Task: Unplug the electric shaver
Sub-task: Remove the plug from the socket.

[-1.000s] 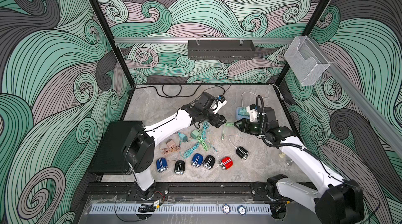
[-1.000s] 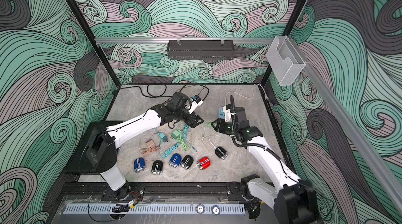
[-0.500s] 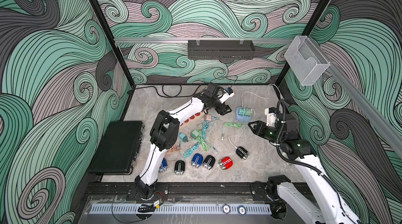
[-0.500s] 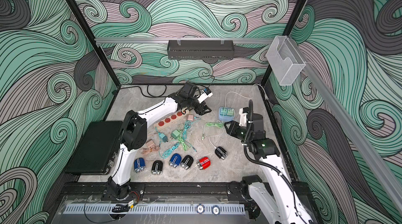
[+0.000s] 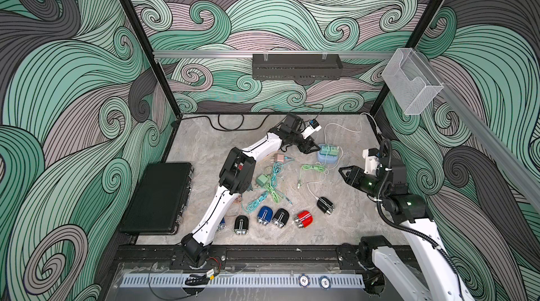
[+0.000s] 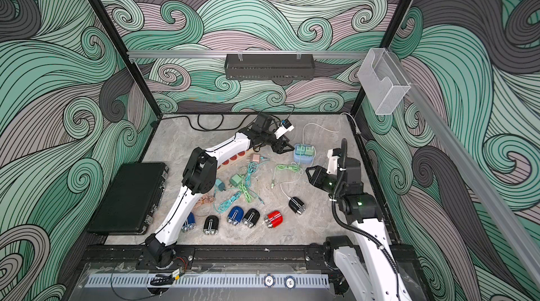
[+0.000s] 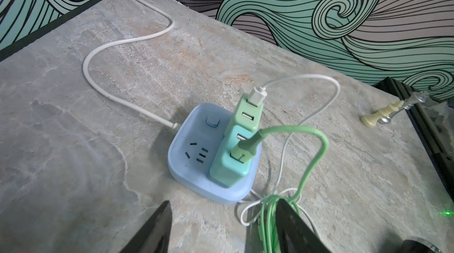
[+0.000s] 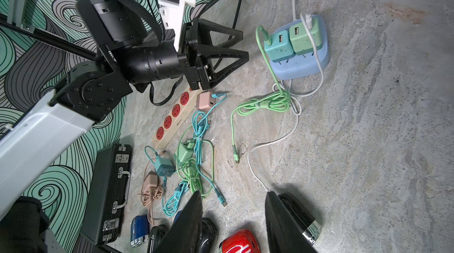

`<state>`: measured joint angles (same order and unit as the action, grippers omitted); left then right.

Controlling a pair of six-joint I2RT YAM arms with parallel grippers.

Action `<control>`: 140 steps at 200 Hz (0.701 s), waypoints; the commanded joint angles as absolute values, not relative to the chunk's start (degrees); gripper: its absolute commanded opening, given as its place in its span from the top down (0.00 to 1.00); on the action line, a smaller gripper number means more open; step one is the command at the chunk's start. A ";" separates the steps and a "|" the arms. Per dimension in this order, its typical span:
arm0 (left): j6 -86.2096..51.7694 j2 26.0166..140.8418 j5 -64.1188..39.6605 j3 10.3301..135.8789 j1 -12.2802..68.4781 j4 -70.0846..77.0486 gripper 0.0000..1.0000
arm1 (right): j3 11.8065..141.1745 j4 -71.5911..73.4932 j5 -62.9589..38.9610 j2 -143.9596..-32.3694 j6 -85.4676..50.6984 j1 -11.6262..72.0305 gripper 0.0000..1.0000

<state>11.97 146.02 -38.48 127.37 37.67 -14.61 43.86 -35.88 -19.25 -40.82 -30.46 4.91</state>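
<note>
The black electric shaver [image 5: 325,205] [image 6: 297,205] lies right of the shaver row, half hidden behind a finger in the right wrist view [image 8: 301,217]. Its white cable [image 8: 258,151] runs to a white USB plug [image 7: 258,95] in the light green charger [image 7: 245,116] on the blue power cube [image 5: 328,155] [image 7: 186,156]. A teal charger [image 7: 231,165] beside it carries a green cable. My left gripper [image 5: 311,147] [image 7: 221,227] stands open just left of the cube, holding nothing. My right gripper [image 5: 342,171] [image 8: 233,215] hangs open right of the cables, above the shavers.
A red shaver [image 5: 304,218] and several blue and black ones line the front. Tangled green and teal cables [image 5: 273,185] with loose chargers lie mid-table. A wooden strip with red sockets [image 8: 173,114], a black case [image 5: 159,197] at left and chess pieces [image 7: 383,114] are also here.
My left gripper has swung right toward the blue power cube and its jaws have narrowed somewhat. My right arm has drawn back to the right, away from the cube.
</note>
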 commanded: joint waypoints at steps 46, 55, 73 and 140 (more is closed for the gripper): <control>10.21 152.96 -41.83 136.38 40.42 -12.70 0.36 | 43.95 -38.24 -19.07 -40.03 -29.44 4.24 0.58; 10.08 153.60 -41.73 137.05 40.67 -12.61 0.36 | 43.90 -38.49 -19.09 -39.93 -29.25 4.22 0.58; 9.93 154.87 -41.62 138.40 41.21 -12.70 0.37 | 43.95 -38.81 -19.16 -39.82 -29.18 4.04 0.59; 9.49 156.95 -38.12 143.01 43.34 -17.29 0.52 | 43.93 -39.31 -19.43 -39.34 -29.09 3.59 0.60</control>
